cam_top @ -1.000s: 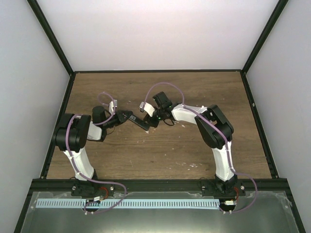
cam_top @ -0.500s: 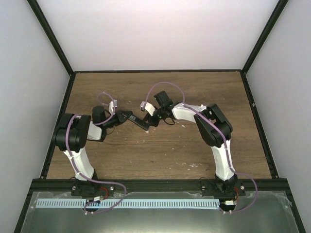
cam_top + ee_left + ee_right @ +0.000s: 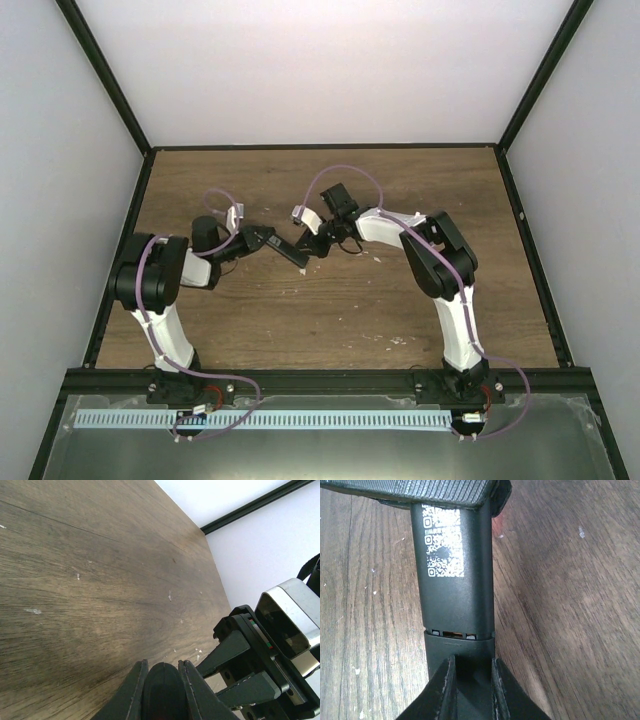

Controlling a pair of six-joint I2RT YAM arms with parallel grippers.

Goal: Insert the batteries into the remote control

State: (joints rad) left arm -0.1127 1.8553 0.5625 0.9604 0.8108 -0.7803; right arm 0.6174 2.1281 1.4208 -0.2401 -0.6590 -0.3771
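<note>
White walls (image 3: 320,70) and a black frame (image 3: 105,75) close in a brown wood-grain counter (image 3: 420,200), with both arms bent in toward its middle so that they meet tip to tip. Between them hangs the remote control (image 3: 290,251), a slim black bar slanting from upper left to lower right in the overhead view, each end in one arm's grip. The left pincer (image 3: 262,240) is clamped on the left end: from its own camera a dark rounded end sits tight between the two fingers, and the other arm's tip shows just to the right. The right pincer (image 3: 314,243) is closed on the opposite end, its fingers pressed against both sides of the bar's short end section, just below a seam (image 3: 457,634) where small tabs show. Beyond that seam the bar carries a white printed code label (image 3: 444,540), and past the label the ribbed pad (image 3: 420,490) of the left arm's finger crosses it. It looks lifted off the wood. Small white flecks (image 3: 32,611) are scattered over the counter, and purple cables (image 3: 335,175) loop above both wrists
</note>
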